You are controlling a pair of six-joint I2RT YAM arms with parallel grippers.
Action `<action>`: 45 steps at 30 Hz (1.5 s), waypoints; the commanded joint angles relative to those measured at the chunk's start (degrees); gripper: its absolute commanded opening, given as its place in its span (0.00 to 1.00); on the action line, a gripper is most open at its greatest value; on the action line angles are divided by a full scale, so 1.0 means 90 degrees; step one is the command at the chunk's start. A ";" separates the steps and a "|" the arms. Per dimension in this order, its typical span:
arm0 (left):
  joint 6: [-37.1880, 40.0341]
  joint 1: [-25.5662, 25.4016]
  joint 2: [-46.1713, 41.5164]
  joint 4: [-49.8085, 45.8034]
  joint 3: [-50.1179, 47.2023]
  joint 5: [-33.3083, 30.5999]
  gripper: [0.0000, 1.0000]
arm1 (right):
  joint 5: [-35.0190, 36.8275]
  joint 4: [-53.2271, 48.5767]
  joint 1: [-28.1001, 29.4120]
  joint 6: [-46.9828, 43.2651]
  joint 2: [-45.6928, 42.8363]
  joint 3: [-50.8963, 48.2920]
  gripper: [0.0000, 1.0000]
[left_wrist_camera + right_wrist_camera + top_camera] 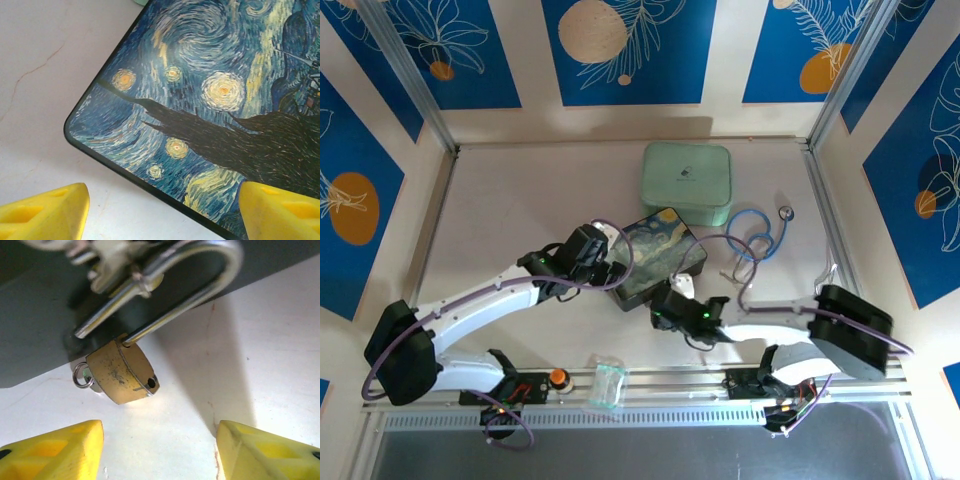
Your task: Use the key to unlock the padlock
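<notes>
Plainly, the right pincer stands with its yellow fingers apart, and only bare table lies between them. The padlock hangs just ahead of it, a little toward one finger. Its brass body is tilted, and I cannot tell whether its low corner touches the table. One leg of the shackle enters the body. The other ends free in the air beside it, and an empty hole shows in the body's top face. Farther ahead the shackle passes through a pale fitting on the dark wall of the tin, but that fitting is blurred and cut off by the upper edge. A small wire ring pokes out from behind the body, on the side away from the hole. The body hides what the ring hangs on, so I cannot tell whether it is the key.

The left pincer is also spread and empty, both fingers cut off by the lower edge. The tin's painted lid lies ahead of it, its rounded corner out past one finger. The lid's edge slants across the gap to the other fingertip, where contact cannot be judged.

From above, the tin sits between the two pincers, and a green case lies beyond them.
</notes>
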 commanded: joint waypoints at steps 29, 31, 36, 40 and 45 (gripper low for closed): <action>0.0968 -0.0432 0.0684 -0.0069 0.0707 -0.0181 0.78 | 0.0120 0.1134 -0.0275 0.0747 0.0898 0.0227 0.50; 0.0949 -0.0428 0.0712 -0.0085 0.0733 -0.0230 0.77 | 0.0106 0.1112 -0.0210 0.0756 0.1154 0.0336 0.47; 0.0958 -0.0427 0.0713 -0.0118 0.0804 -0.0187 0.78 | 0.0242 0.1025 0.0018 0.1067 0.1313 0.0346 0.41; 0.0988 -0.0427 0.0781 -0.0138 0.0837 -0.0208 0.77 | 0.0282 0.1076 0.0016 0.1200 0.1317 0.0256 0.35; 0.0968 -0.0429 0.0811 -0.0174 0.0844 -0.0173 0.77 | 0.0032 0.1380 -0.0067 0.1178 0.1213 0.0046 0.19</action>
